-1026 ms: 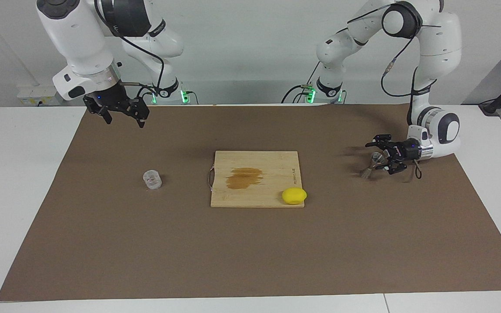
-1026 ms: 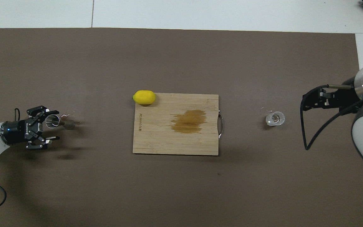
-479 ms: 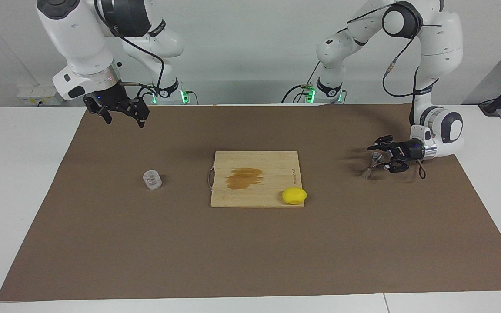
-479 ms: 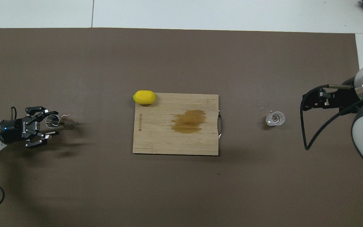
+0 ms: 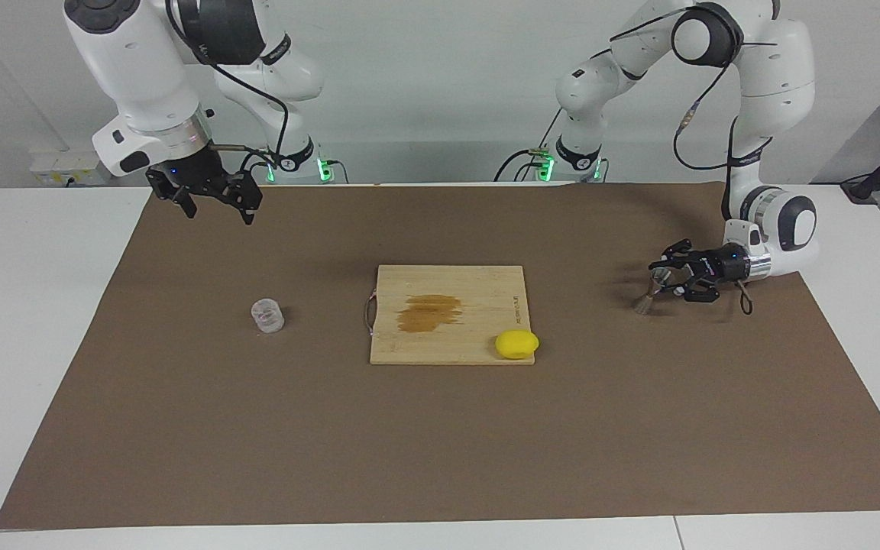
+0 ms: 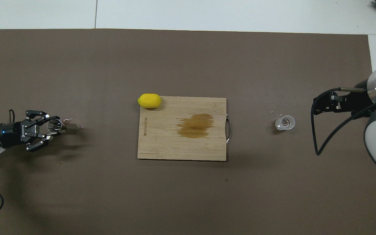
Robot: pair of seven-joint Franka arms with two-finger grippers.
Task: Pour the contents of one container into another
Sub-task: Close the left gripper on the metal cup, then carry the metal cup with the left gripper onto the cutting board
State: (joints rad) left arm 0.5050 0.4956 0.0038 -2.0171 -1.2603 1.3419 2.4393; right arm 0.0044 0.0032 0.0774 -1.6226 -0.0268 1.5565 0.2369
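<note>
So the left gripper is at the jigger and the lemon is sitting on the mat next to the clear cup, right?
Not quite. The left gripper is at the jigger, but the lemon sits at a corner of the cutting board, well apart from the clear cup. The facing view shows it.

White tabletop (image 5: 43, 321) w/ brown mat (image 5: 440, 443) over most of it; on mat: wood cutting board (image 5: 448, 315) at centre, clear cup (image 5: 267, 315) twd right arm's end, tilted metal jigger (image 5: 651, 293) twd left arm's end
</note>
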